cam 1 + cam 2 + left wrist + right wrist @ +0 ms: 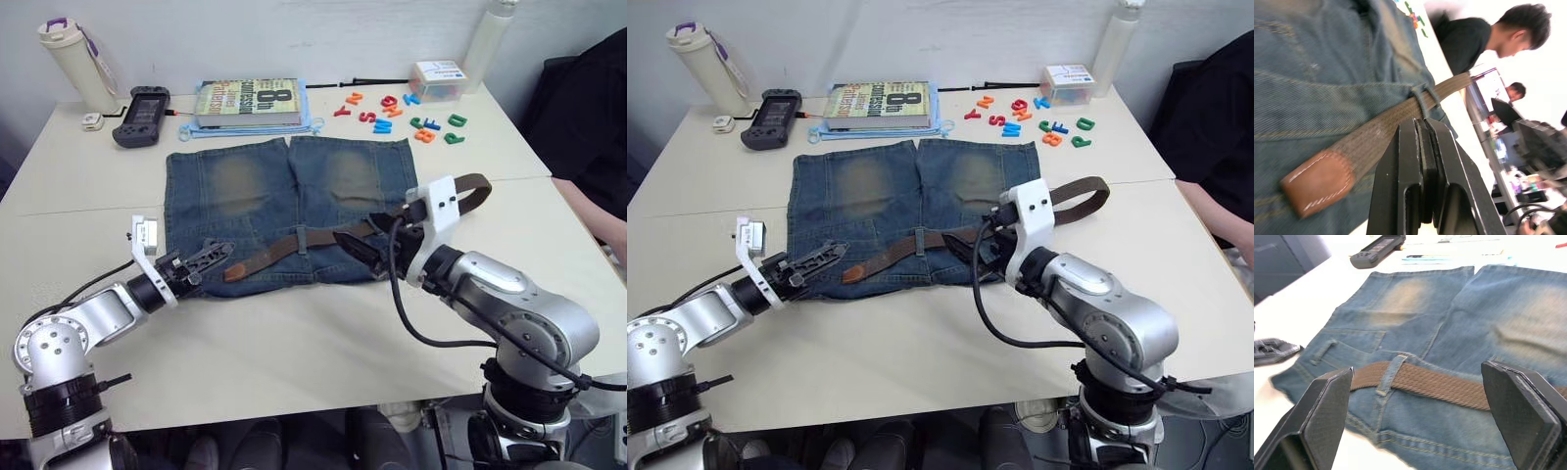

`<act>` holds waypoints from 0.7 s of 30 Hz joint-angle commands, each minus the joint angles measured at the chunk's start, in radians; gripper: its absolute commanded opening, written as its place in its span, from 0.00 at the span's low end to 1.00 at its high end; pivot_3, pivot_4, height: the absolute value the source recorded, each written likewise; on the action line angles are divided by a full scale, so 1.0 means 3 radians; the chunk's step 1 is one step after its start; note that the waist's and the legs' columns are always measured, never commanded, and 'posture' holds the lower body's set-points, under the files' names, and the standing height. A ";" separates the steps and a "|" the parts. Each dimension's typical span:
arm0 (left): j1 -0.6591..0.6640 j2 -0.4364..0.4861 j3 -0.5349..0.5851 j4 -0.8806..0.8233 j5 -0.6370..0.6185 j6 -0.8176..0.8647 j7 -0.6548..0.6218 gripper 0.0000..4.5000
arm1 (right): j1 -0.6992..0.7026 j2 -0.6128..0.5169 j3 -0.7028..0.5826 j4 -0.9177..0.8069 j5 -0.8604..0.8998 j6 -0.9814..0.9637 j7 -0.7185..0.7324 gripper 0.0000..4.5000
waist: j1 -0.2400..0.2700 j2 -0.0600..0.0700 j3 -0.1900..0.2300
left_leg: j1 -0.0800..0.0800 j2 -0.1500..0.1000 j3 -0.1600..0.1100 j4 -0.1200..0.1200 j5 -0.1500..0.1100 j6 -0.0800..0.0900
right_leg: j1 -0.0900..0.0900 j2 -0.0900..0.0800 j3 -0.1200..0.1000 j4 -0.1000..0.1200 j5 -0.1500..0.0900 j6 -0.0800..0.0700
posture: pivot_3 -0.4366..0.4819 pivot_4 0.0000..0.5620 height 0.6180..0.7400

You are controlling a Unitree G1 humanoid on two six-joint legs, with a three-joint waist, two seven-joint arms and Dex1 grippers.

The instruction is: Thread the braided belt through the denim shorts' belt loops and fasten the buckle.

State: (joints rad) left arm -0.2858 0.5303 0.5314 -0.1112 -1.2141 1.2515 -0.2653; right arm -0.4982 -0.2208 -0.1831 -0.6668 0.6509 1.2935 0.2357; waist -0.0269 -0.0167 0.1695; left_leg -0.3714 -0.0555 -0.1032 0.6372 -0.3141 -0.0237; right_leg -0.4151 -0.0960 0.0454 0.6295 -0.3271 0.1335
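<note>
Belt (284, 249) lies across the shorts (255, 196) through two loops (1388, 374); right end effector (1415, 426) gapes wide above it, left end effector (1422, 147) seemingly closed, empty, beside its tan tip (1317, 181).

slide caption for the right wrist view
Open right gripper hovers over braided belt threaded through two belt loops of denim shorts.

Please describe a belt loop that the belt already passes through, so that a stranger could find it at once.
Start at the denim shorts spread flat on the table. Follow the brown braided belt along the waistband edge nearest the robot. The belt loop is the short denim strip crossing over the belt near the middle seam.
</note>
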 commanded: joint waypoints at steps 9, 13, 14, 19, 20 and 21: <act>0.0253 0.0453 -0.0727 -0.0236 0.1233 -0.1316 -0.0977 0.05 | 0.0174 0.0151 0.0212 -0.0060 0.0107 0.0127 -0.0152 1.00 | 0.0000 0.0003 0.0002 | 0.0000 0.0001 0.0002 -0.0009 0.0001 -0.0002 | -0.0003 0.0000 0.0000 -0.0004 0.0000 -0.0001 | 0.48 0.27 1.00; 0.0291 0.0550 -0.0895 -0.0206 0.1469 -0.1619 -0.1351 0.34 | 0.0294 0.0145 0.0283 -0.0072 0.0070 0.0086 -0.0197 1.00 | -0.0003 0.0005 0.0003 | -0.0001 0.0000 0.0005 -0.0014 0.0001 -0.0001 | -0.0006 -0.0002 0.0001 -0.0007 0.0000 -0.0001 | 0.48 0.27 1.00; 0.0299 0.0562 -0.0913 -0.0198 0.1499 -0.1652 -0.1398 0.44 | 0.0315 0.0140 0.0302 -0.0074 0.0063 0.0078 -0.0205 1.00 | -0.0004 0.0005 0.0003 | -0.0001 0.0000 0.0005 -0.0015 0.0001 -0.0001 | -0.0006 -0.0002 0.0002 -0.0007 0.0000 -0.0001 | 0.48 0.27 1.00; 0.0170 0.0593 -0.1259 0.0165 0.2076 -0.2087 -0.1512 0.96 | 0.0386 0.0176 0.0389 -0.0101 0.0018 0.0023 -0.0271 1.00 | 0.0001 0.0008 0.0005 | -0.0001 0.0003 0.0006 -0.0018 0.0001 -0.0002 | -0.0009 -0.0001 0.0002 -0.0005 -0.0001 -0.0001 | 0.48 0.27 1.00; 0.0118 0.0577 -0.1360 0.0270 0.2217 -0.2210 -0.1538 0.96 | 0.0390 0.0193 0.0390 -0.0110 0.0015 0.0012 -0.0286 1.00 | 0.0002 0.0007 0.0005 | -0.0001 0.0001 0.0006 -0.0017 0.0003 -0.0001 | -0.0009 -0.0001 0.0001 -0.0004 0.0000 -0.0001 | 0.48 0.27 1.00; 0.0078 0.0560 -0.1469 0.0362 0.2373 -0.2367 -0.1566 0.96 | 0.0393 0.0210 0.0386 -0.0122 0.0014 0.0006 -0.0301 1.00 | 0.0000 0.0008 0.0004 | -0.0001 0.0001 0.0005 -0.0017 0.0004 -0.0002 | -0.0008 -0.0001 0.0001 -0.0003 0.0000 -0.0001 | 0.48 0.27 1.00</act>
State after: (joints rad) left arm -0.2466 0.7008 0.1264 -0.0244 -0.5682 0.6147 -0.7159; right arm -0.3763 -0.1675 -0.0695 -0.6611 0.6489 1.3222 0.1522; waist -0.0268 -0.0145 0.1709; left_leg -0.3717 -0.0553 -0.1015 0.6325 -0.3129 -0.0241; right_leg -0.4176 -0.0963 0.0456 0.6287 -0.3273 0.1332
